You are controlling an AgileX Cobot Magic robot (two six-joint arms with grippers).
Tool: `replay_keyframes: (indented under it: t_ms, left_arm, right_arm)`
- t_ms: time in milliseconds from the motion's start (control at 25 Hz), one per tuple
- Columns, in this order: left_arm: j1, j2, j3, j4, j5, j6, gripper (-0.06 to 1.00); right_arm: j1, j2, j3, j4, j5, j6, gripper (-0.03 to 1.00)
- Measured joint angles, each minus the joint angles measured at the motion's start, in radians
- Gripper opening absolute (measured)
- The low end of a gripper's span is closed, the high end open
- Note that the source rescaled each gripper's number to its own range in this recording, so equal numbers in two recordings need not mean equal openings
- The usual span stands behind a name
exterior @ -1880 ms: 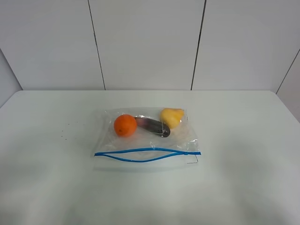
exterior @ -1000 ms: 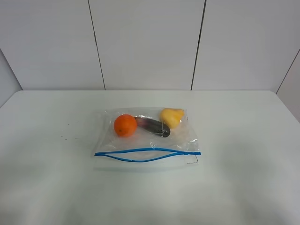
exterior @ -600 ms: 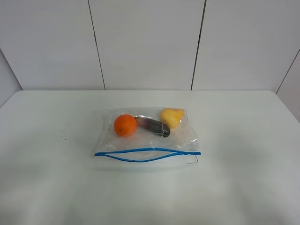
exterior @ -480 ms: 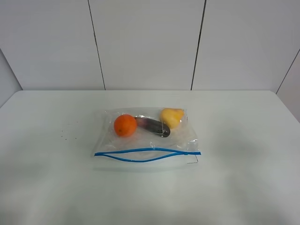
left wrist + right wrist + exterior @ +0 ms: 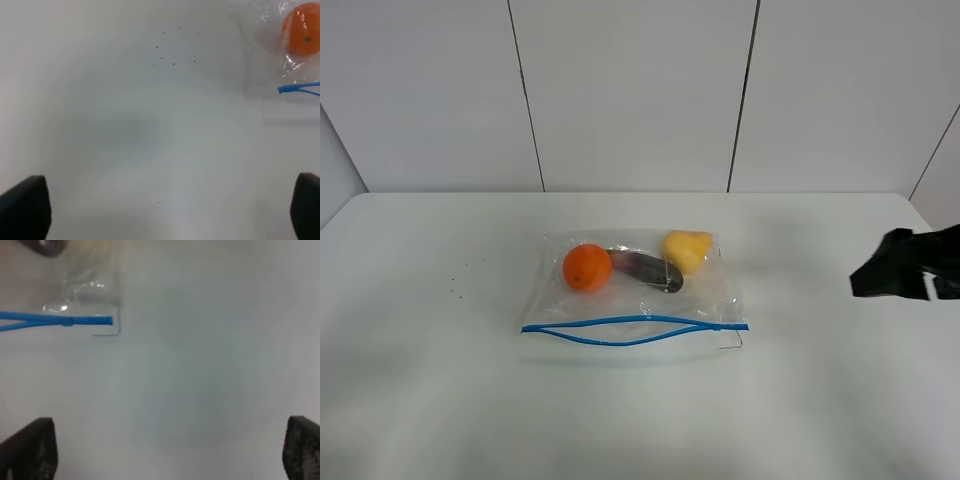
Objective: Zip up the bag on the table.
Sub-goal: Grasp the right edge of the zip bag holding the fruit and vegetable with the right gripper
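The clear bag (image 5: 635, 290) lies flat in the middle of the white table (image 5: 440, 380), holding an orange (image 5: 587, 267), a purple fruit (image 5: 648, 270) and a yellow fruit (image 5: 687, 250). Its blue zip strip (image 5: 635, 330) runs along the near edge, and the two tracks gape apart in the middle. My right gripper (image 5: 880, 275) shows as a black shape at the right edge, well right of the bag, open (image 5: 165, 450) and empty. The strip's right end (image 5: 55, 320) appears in the right wrist view. My left gripper (image 5: 165, 207) is open over bare table, left of the orange (image 5: 302, 35).
A few small dark specks (image 5: 172, 50) mark the tabletop left of the bag. White wall panels (image 5: 630, 90) stand behind the table's far edge.
The right arm has come into the exterior view from the right edge. The bag and its fruit have not moved.
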Motion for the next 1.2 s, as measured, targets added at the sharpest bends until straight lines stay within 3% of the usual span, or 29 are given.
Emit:
replay_keyframes:
  t_ms: [280,480,600,760,1000,1200]
  left_arm:
    - [0.000,0.000,0.000,0.001,0.000,0.000,1.00]
    - [0.000,0.000,0.000,0.001,0.000,0.000,1.00]
    - [0.000,0.000,0.000,0.001,0.000,0.000,1.00]
    - [0.000,0.000,0.000,0.001,0.000,0.000,1.00]
    - [0.000,0.000,0.000,0.002,0.000,0.000,1.00]
    - [0.000,0.000,0.000,0.002,0.000,0.000,1.00]
  right_arm:
    - [-0.094,0.418,-0.089,0.362,-0.066,-0.371,1.00]
    - [-0.190,0.723,-0.171,0.668,0.066,-0.719,1.00]
    - [-0.198,0.905,-0.242,0.785,0.180,-0.850,1.00]
    - [-0.198,1.099,-0.334,0.830,0.293,-0.892,1.00]
    - [-0.186,1.173,-0.356,0.865,0.308,-0.910,1.00]
    - [-0.106,1.173,-0.360,0.873,0.301,-0.921,1.00]
